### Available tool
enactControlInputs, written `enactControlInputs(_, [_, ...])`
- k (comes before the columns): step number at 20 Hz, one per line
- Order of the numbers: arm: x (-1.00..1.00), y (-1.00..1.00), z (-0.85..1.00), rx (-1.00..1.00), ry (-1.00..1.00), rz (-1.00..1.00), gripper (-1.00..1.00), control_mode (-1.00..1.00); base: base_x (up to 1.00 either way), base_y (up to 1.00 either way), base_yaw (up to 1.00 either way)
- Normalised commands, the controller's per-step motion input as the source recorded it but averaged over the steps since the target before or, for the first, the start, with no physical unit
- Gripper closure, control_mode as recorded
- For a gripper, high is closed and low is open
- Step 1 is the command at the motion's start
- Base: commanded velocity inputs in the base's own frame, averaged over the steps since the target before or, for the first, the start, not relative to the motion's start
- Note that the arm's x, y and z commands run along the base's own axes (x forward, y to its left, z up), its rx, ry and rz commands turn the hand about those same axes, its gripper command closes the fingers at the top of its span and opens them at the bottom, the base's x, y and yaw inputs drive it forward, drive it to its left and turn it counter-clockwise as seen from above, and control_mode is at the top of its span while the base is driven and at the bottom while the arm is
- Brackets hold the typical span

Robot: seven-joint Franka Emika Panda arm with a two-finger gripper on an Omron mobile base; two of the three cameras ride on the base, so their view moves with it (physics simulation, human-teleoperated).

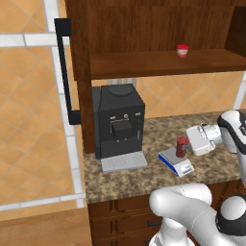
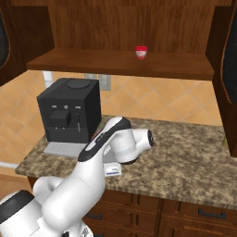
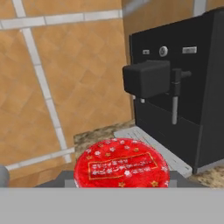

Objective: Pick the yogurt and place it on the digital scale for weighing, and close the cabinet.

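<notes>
The yogurt (image 1: 181, 146) stands on the scale (image 1: 176, 162), near the counter's (image 1: 144, 178) front edge, just right of the coffee machine (image 1: 118, 122). The claw (image 1: 188, 142) is right at the cup, but I cannot tell whether it pinches it or has let go. So the weighing step looks nearly done; the cabinet (image 1: 84, 57) is open, its door (image 1: 65, 72) swung wide, and closing it is left.

Dark red yogurt (image 1: 181, 146), starred lid; blue-white digital scale (image 1: 176, 162); black coffee machine (image 1: 118, 120); seemingly speckled counter (image 1: 139, 178).
</notes>
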Motion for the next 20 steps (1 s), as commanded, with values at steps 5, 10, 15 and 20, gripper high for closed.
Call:
enactControlInputs(5, [0.19,-0.09,-0.24,0.00,0.00,0.00,1.00,-1.00,0.00,0.00,0.00])
enactControlInputs(10, [0.20,-0.19,-0.22,0.00,-0.02,0.01,1.00,-1.00,0.00,0.00,0.00])
enactControlInputs(15, [0.28,0.00,-0.26,0.00,0.00,0.00,1.00,-1.00,0.00,0.00,0.00])
enactControlInputs(20, [0.23,-0.02,-0.21,0.00,0.00,0.00,1.00,-1.00,0.00,0.00,0.00])
